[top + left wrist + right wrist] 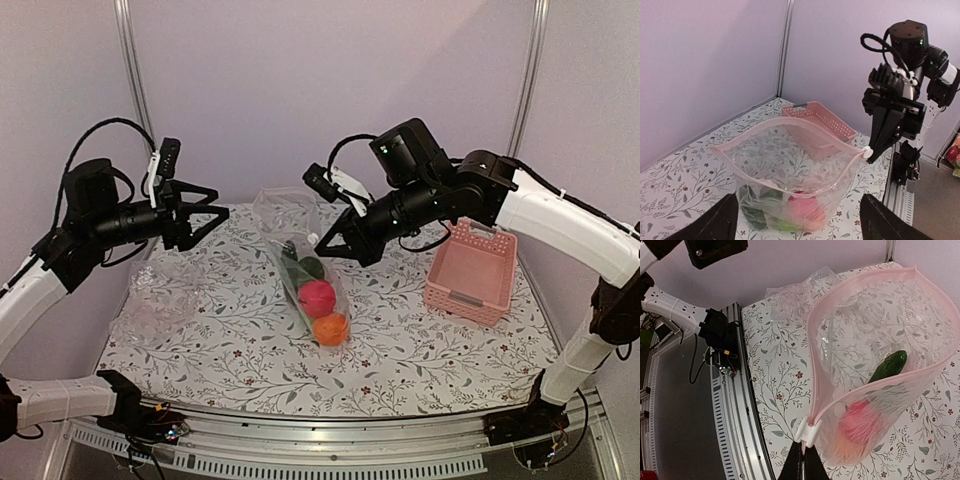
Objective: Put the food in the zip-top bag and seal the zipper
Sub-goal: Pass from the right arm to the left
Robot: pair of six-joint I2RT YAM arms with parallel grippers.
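Note:
The zip-top bag (790, 160) hangs with its mouth wide open, its lower end resting on the table. Its pink zipper (812, 340) rims the mouth, with a white slider (807, 431) at one end. My right gripper (803, 462) is shut on the bag's edge just behind that slider. Inside lie a red apple (317, 297), an orange (331, 328), a dark green cucumber (888, 366) and more green food (757, 212). My left gripper (215, 203) hovers open to the left of the bag and holds nothing; in its wrist view the fingers (710, 225) flank the bag's near side.
A pink slatted basket (470, 270) stands at the right of the table. A crumpled hazy plastic film (160, 300) lies at the left. The flowered tablecloth (420, 350) ends at a metal rail (735, 405) along the near edge.

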